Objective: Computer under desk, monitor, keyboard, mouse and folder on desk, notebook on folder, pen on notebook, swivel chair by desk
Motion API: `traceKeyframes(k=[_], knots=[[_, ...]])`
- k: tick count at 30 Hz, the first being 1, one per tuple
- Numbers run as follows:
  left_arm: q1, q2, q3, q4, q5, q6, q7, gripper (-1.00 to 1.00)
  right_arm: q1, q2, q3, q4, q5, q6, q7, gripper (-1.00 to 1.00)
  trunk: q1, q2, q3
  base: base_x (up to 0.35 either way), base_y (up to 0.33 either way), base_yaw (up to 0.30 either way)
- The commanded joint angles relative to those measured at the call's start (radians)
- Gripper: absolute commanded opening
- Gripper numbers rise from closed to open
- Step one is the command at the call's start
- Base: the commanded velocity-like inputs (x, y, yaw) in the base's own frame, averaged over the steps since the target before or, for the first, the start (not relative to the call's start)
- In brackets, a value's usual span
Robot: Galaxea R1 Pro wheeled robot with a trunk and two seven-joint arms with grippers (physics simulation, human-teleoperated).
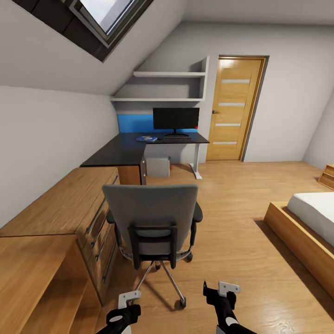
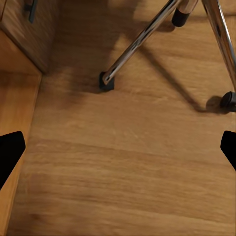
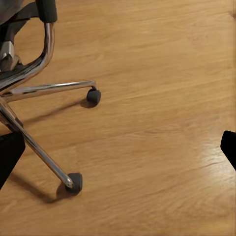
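The chair [image 1: 150,218] stands near, well short of the far table [image 1: 125,150]. Both sets of fingers are spread wide, empty. The chair back should be pushed squarely, judged best.

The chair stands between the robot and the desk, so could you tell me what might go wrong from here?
1. The chair may roll askew on its castors if pushed off-centre, and hit the dresser close beside it.
2. Its star base legs lie near both grippers, left and right, and could snag them.
3. The desk is far off; a hard push could knock it.
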Motion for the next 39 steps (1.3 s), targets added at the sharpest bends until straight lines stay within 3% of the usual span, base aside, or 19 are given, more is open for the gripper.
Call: traceKeyframes(k=[1, 20, 39], knots=[[-0.001, 0.001, -0.009, -0.001, 0.008, -0.001, 0.007, 1.0, -0.001, 0.0, 0.009, 0.001, -0.005, -0.003, -0.005, 1.0, 0.004, -0.008, -0.004, 0.0, 0.0, 0.0], [-0.001, 0.001, -0.01, -0.001, 0.007, -0.001, 0.007, 1.0, -0.001, -0.001, 0.009, 0.004, -0.003, -0.03, -0.005, 1.0, 0.077, -0.141, -0.064, 0.0, 0.0, 0.109], [-0.001, -0.002, -0.012, -0.001, 0.007, -0.001, 0.006, 1.0, -0.001, -0.003, 0.008, 0.004, -0.004, -0.03, -0.004, 1.0, 0.15, -0.274, -0.123, 0.0, 0.0, 0.012]])
